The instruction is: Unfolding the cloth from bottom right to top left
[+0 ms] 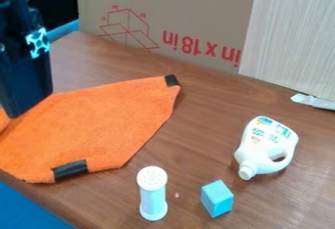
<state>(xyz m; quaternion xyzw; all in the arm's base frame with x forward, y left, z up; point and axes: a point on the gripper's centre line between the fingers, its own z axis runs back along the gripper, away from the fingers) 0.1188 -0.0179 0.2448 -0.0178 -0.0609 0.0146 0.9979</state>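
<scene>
The cloth [105, 125] lies spread over the left part of the table [196, 105], mostly flat, with one black tab [171, 80] at its upper right corner and another tab [69, 170] along its lower edge; the right side runs at a slant between them, which may be a fold or a corner tucked under (I can't tell which); at the far left a crease shows, with more orange beyond it.

The gripper [18, 104] hangs over the cloth's left part; whether it is open or closed, and whether it touches the fabric, I cannot tell; no lifted cloth shows beneath it.

The cloth should be light and very soft, towel-like, with a nap that ought to grip well rather than slip; nothing about it looks fragile, so a firm pinch would do no harm; the trouble is limpness, since it won't push, only pull, and a careless bite could catch both layers and drag the lot along. The tabs look smoother and perhaps a touch stiffer, so the lower one seems a fair place to take hold, if it belongs to the top layer; failing that, a shallow pinch at the loose edge beside it, then a low, slow sweep toward the upper left.

The shaker [152, 194] stands near the lower right edge, with the block [217, 198] beside it and the jug [268, 145] farther right; the shaker, tall and narrow, would probably topple first if brushed.
</scene>
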